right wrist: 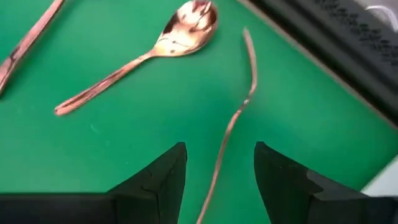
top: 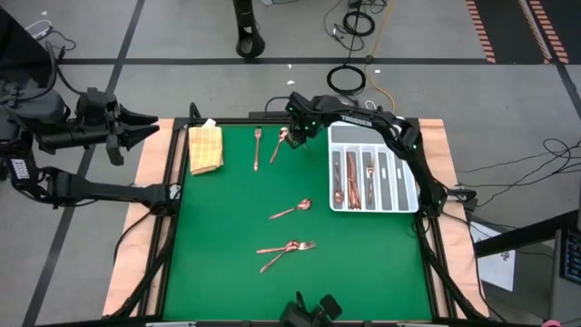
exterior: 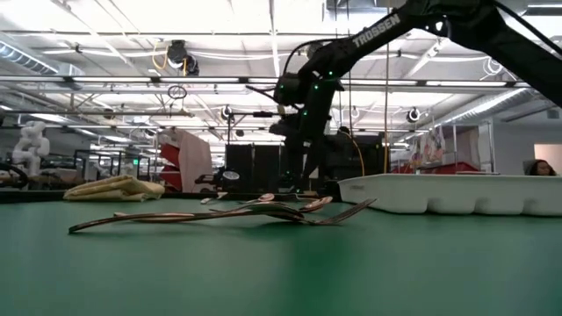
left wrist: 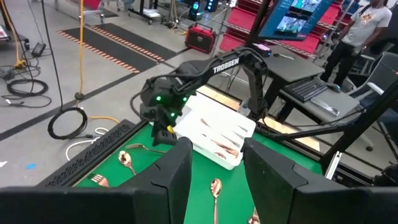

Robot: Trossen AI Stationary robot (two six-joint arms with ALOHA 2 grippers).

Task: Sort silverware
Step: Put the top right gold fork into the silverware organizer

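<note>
- Starting at the left, the left end effector hangs off the table's left edge, well apart from all the silverware; its fingers stand moderately apart and hold nothing.
- Next, a tan woven cloth lies at the far left corner of the green mat.
- Just right of the cloth a fork lies with its long axis running near-to-far, tines toward the far edge.
- Beside the fork, a spoon and a thin curved piece lie under the right end effector.
- The right wrist view shows the thin piece running lengthwise straight into the gap between the fingers, while the spoon lies off to one side, slanted.
- The right end effector's fingers are spread fairly wide and empty; it is by far the nearer arm, so my guess is the thin piece is its target, taken across its narrow width.
- Mid-table, one lone spoon lies slanted; nearer the front, a crossed cluster holds perhaps three pieces, a fork among them.
- Counted loose on the mat: about seven pieces, though the cluster is hard to separate.
- Farthest right, the white divided tray sits at the mat's right edge, with copper pieces in its three left slots; their number is unclear.
</note>
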